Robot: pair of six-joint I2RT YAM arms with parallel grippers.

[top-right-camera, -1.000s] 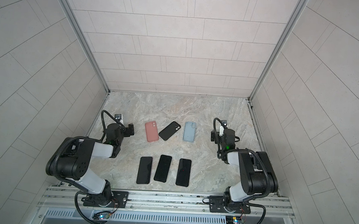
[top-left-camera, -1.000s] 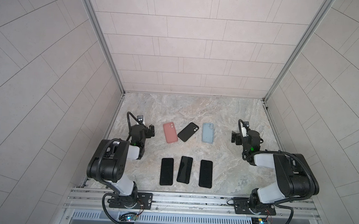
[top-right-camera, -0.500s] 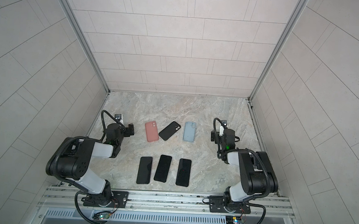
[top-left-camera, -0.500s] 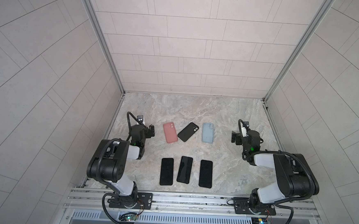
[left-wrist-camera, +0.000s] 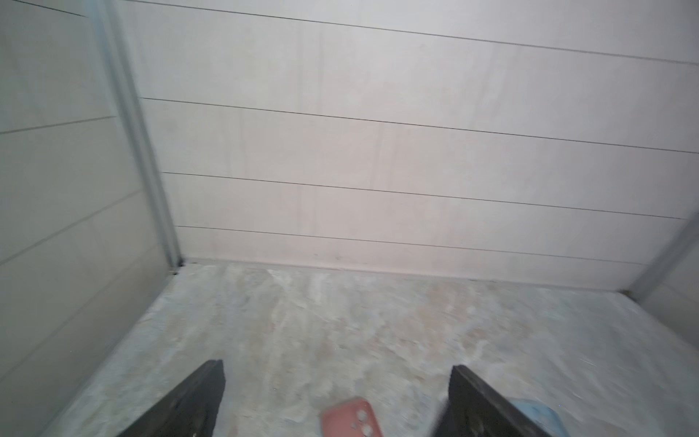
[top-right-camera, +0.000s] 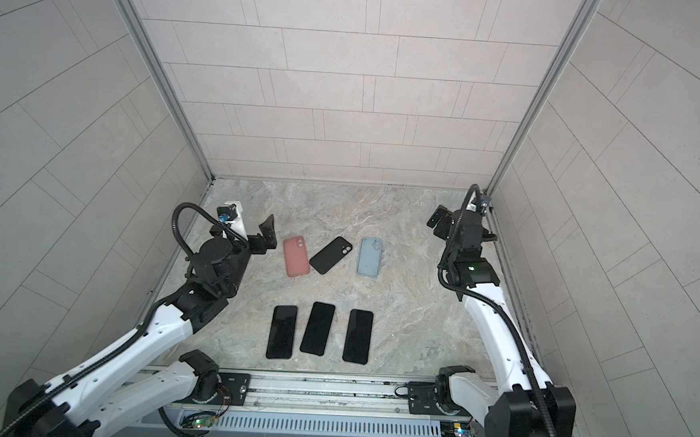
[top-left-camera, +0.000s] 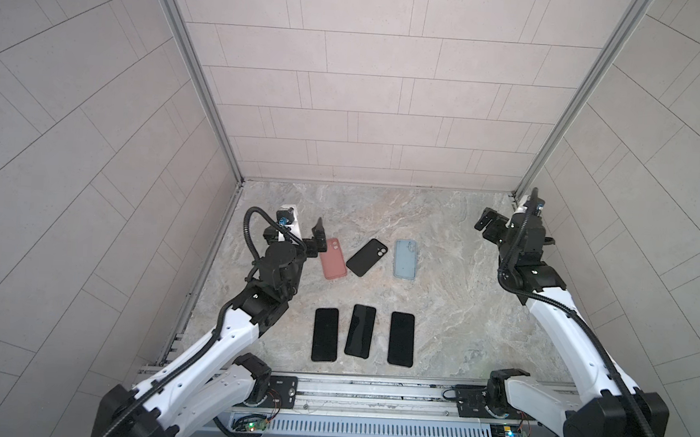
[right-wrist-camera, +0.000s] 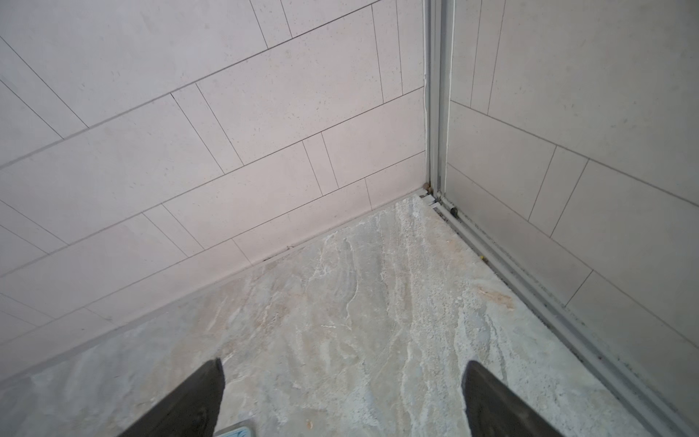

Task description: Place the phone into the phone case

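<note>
Phones point(top-left-camera: 360, 331), three black ones, lie untouched in a row on the surface point(top-left-camera: 451, 300), nearer the robot's base than the pink case point(top-left-camera: 332, 258). Both arms have lifted out of their folded rest. The left gripper point(top-left-camera: 319, 237) now hangs wide open and empty just beside the pink case. The right gripper point(top-left-camera: 488, 226), also open and empty, is well apart from that case, by the far corner. The reach looks only just begun, and no phone is cased yet.

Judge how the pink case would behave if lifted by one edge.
The pink case looks thin and empty, so probably light and somewhat floppy. Lying flat on the marbled table, it would likely slide rather than roll or tip.
</note>
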